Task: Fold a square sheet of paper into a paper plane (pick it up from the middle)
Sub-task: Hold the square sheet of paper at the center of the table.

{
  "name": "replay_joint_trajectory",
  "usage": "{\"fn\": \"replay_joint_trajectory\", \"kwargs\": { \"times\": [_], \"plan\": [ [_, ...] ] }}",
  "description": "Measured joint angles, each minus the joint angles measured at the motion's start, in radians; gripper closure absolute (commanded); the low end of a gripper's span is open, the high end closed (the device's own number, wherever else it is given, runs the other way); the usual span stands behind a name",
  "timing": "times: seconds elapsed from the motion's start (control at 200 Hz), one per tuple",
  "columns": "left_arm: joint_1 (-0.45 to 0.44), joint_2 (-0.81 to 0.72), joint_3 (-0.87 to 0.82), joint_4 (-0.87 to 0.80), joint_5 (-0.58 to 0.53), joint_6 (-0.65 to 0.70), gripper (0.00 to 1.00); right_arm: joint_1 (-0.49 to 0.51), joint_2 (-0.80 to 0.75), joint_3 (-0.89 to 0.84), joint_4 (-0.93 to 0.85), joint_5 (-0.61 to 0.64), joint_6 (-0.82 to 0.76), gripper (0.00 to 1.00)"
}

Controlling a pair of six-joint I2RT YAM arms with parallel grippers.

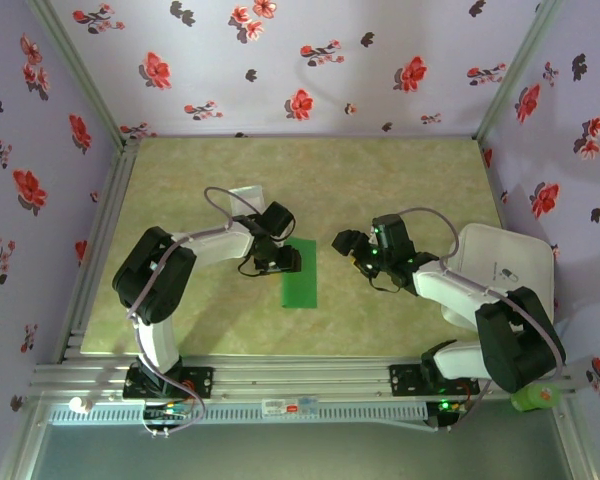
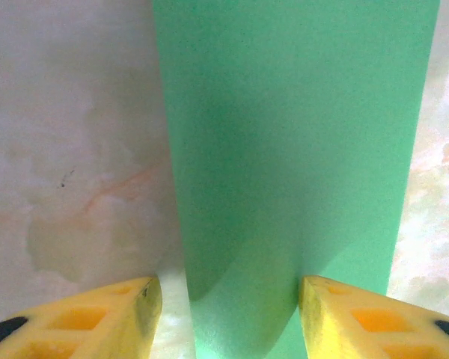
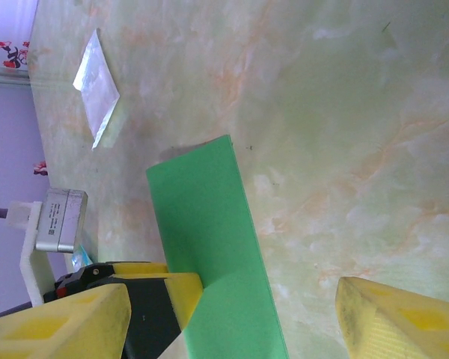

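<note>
Flowered purple walls enclose a marbled pale green bench. A bright green sheet of paper, seen as a narrow rectangle, lies flat near the middle. The left tool is released, its yellow fingers straddling the sheet's edge, one over paper, one over bare bench. The right tool hangs just beside the sheet, spread wide and grasping nothing. A small pale square packet lies farther back.
</note>
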Motion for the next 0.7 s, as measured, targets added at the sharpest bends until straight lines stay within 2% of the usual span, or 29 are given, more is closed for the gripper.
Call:
{"fn": "replay_joint_trajectory", "kwargs": {
  "times": [0.7],
  "plan": [
    [0.000,0.001,-0.006,0.009,0.000,0.002,0.45,0.006,0.000,0.000,0.000,0.000,0.000,0.28]
  ]
}}
